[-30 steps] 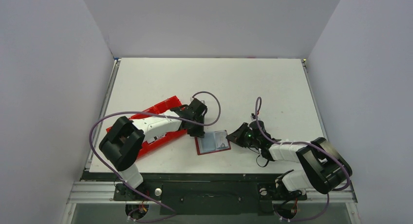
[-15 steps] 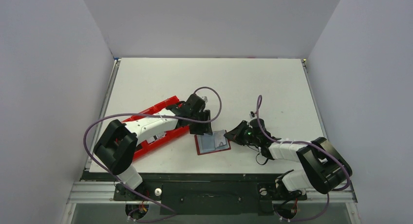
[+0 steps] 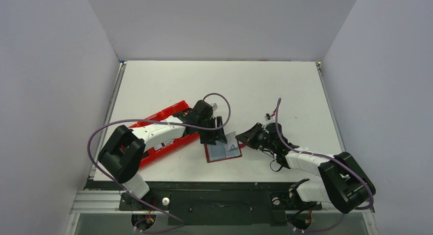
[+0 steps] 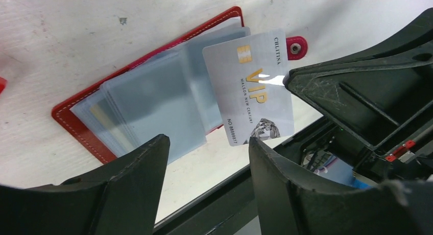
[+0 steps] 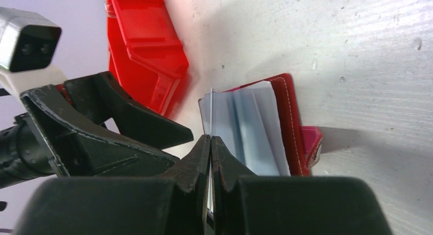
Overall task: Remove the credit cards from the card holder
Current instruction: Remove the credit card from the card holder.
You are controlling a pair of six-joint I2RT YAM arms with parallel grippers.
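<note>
The card holder (image 3: pixel 221 152) lies open on the table, with a dark red cover, pale blue sleeves (image 4: pixel 148 97) and a red strap tab (image 4: pixel 296 45). My right gripper (image 3: pixel 242 138) is shut on a silver VIP credit card (image 4: pixel 255 87) and holds it tilted over the holder's right edge. In the right wrist view the card (image 5: pixel 211 110) shows edge-on between the closed fingers of the right gripper (image 5: pixel 211 139). A tan-gold card edge (image 4: pixel 102 117) shows inside a sleeve. My left gripper (image 4: pixel 206 143) is open and empty, hovering just above the holder's far-left side (image 3: pixel 217 135).
A bright red compartment tray (image 3: pixel 164 130) lies left of the holder, under the left arm; it also shows in the right wrist view (image 5: pixel 145 51). The table's near edge and black frame (image 4: pixel 286 153) run just beyond the holder. Purple cables loop over both arms.
The right gripper has drawn the silver card up and away from the holder's sleeves. The left gripper has moved up and away from the holder.
</note>
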